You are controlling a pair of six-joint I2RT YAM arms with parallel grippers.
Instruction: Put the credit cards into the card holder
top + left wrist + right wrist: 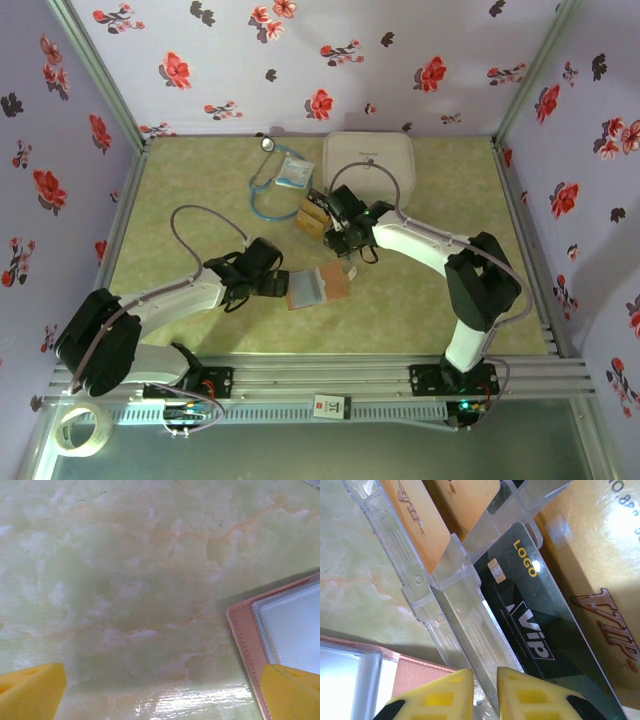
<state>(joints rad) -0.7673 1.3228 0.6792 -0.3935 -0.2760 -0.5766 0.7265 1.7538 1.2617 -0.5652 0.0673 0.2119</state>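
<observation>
A clear plastic box (pixel 455 605) holds the credit cards: a black one (pixel 530 615) marked LOGO and VIP, with gold ones (pixel 417 520) beside it. From above, these cards (pixel 312 215) lie left of the right gripper (pixel 337 232). The right gripper (pixel 485 690) has its jaws drawn narrow around a thin wall of the clear box. The card holder (pixel 318 288), pinkish-brown with clear pockets, lies open in front of it. The left gripper (pixel 283 284) is wide open at the holder's left edge (pixel 245 635), low over the table, with nothing between its fingers (pixel 30 692).
A large white rounded case (pixel 368 160) stands at the back, behind the cards. A blue stethoscope (pixel 265 185) and a white-blue packet (pixel 294 172) lie left of it. Flowered walls close the table on three sides. A tape roll (pixel 80 428) sits outside, front left.
</observation>
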